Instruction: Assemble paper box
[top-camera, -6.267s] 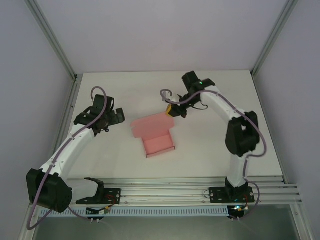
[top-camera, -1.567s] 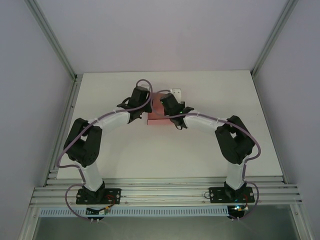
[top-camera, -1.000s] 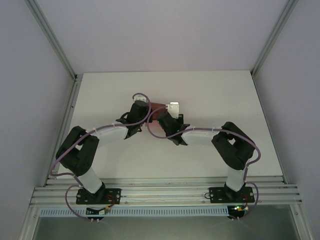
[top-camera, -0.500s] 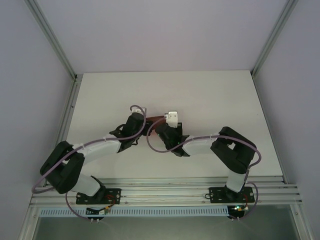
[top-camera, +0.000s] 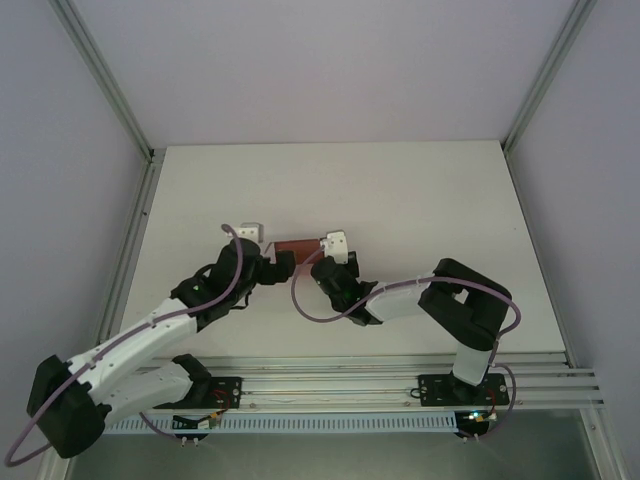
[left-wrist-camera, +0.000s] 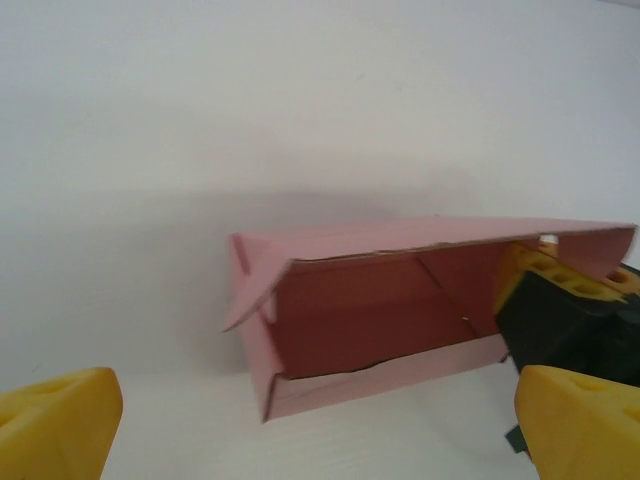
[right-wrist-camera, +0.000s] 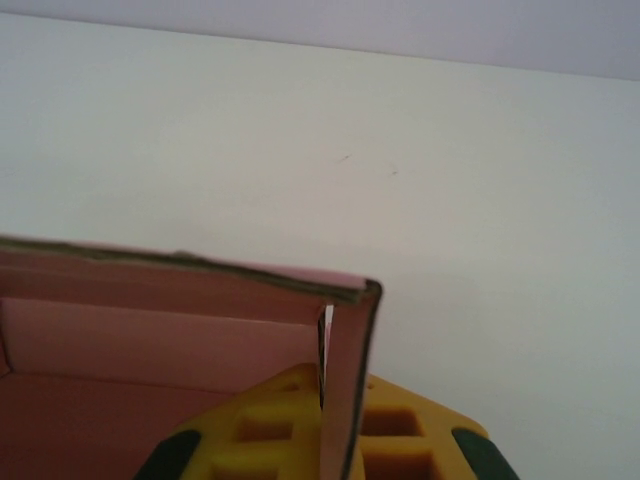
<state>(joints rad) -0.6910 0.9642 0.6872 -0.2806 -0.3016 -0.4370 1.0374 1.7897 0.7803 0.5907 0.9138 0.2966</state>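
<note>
While the right pincer (right-wrist-camera: 328, 425) clamps the right end of the paper box (top-camera: 297, 250), the left pincer (left-wrist-camera: 320, 432) gapes wide just off its left end.

No legible text or markings anywhere.

Box (left-wrist-camera: 350, 325): thin salmon-pink card, matt, with smooth faces; the cut edges are fibrous, slightly ragged and darker at the core. Table (top-camera: 420, 200): white, matt and even, with a few faint specks close up. Left fingers (left-wrist-camera: 60, 425): yellow plastic with a dull sheen. Right pads (right-wrist-camera: 400, 440): the same yellow plastic, moulded with square recesses. Arm shells (top-camera: 150, 340): white and black plastic, slightly glossy. Cables (top-camera: 312, 316): smooth mauve sheathing. Rails (top-camera: 330, 385): bare aluminium, satin finish.
</note>
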